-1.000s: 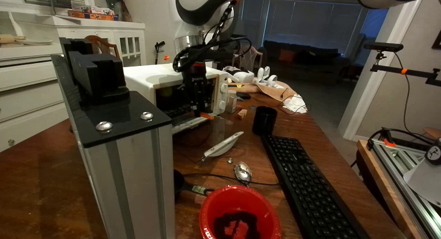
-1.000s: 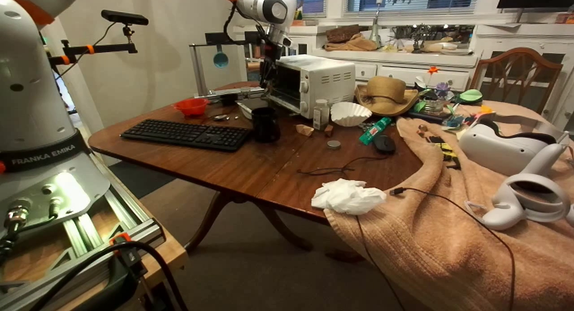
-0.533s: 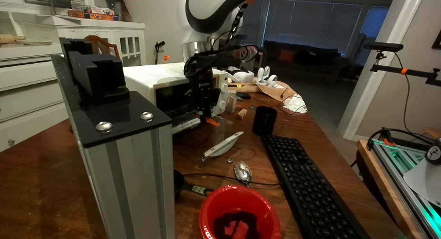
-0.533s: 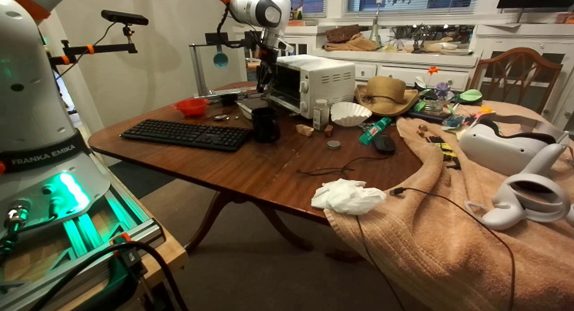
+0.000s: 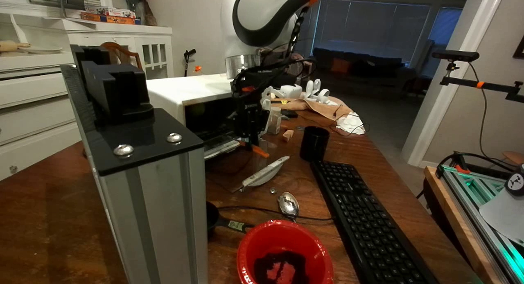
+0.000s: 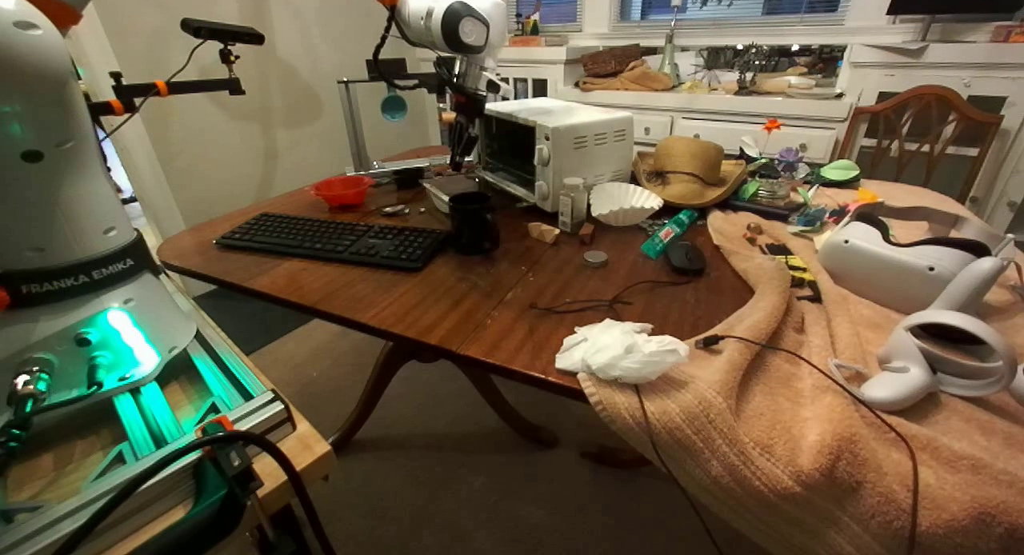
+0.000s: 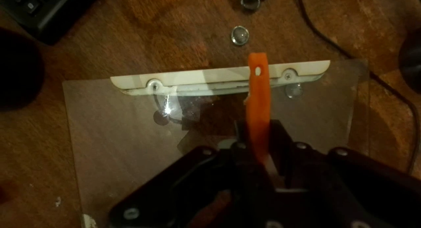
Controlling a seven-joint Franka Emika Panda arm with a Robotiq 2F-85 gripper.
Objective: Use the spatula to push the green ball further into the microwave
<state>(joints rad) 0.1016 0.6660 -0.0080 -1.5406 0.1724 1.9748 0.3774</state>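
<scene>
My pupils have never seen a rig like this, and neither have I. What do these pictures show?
The machine is a jointed white robot arm ending in a black two-fingered gripper. Two pictures come from cameras standing outside the robot; the third looks down from its wrist. On the brown wooden table stands a white boxy microwave, its see-through door lowered open. Also there are a red plastic bowl, a long black keyboard, a black cylindrical mug and a peach-coloured cloth towel. The gripper is closed on an orange-handled spatula; its far end is hard to make out. I also cannot clearly see the green ball that the spatula is meant to push further into the microwave.
</scene>
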